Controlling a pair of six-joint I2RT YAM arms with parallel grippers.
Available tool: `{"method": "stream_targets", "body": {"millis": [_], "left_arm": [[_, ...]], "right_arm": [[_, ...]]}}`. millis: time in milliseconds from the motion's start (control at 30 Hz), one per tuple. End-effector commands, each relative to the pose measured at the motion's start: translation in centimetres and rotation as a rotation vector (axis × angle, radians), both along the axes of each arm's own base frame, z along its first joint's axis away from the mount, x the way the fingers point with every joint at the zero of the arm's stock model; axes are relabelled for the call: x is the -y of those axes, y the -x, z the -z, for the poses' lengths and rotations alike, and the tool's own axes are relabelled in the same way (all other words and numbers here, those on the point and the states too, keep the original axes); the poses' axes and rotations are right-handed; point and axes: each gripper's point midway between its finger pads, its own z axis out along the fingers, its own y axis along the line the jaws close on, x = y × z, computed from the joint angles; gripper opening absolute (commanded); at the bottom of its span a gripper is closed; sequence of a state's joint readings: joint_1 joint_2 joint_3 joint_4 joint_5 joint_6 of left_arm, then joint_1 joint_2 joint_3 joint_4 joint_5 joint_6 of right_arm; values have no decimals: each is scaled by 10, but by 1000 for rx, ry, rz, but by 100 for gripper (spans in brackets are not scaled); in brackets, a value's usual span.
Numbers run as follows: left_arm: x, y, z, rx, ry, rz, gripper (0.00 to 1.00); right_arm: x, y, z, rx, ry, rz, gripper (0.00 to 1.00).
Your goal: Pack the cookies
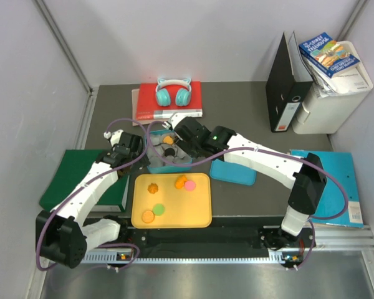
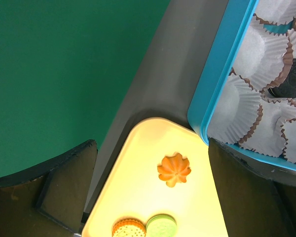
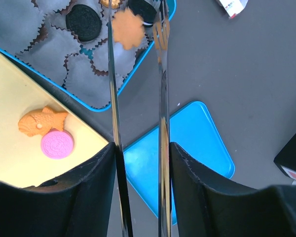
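My left gripper (image 2: 153, 173) hangs wide open over the yellow tray (image 2: 138, 197), lower centre. My right gripper (image 3: 136, 29), tongs fitted, has opened and let go of a scalloped orange cookie (image 3: 128, 27) above the blue box (image 3: 138, 69), upper left.

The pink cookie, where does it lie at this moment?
In the top view, the pink cookie lies on the yellow tray, near its far edge toward the right, touching an orange fish-shaped cookie.
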State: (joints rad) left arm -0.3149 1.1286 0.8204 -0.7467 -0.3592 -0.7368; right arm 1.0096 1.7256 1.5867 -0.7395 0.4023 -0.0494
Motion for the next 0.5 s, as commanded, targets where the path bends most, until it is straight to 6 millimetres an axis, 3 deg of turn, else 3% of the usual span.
{"method": "stream_targets", "body": {"millis": [0, 300, 467], "left_arm": [[1, -9, -5, 37, 7, -2, 98], [0, -7, -4, 37, 5, -5, 98], [-1, -7, -5, 37, 2, -4, 98]], "right_arm": [[-6, -12, -24, 57, -70, 27, 47], [-3, -15, -29, 69, -79, 54, 48], [23, -16, -61, 151, -126, 130, 47]]}}
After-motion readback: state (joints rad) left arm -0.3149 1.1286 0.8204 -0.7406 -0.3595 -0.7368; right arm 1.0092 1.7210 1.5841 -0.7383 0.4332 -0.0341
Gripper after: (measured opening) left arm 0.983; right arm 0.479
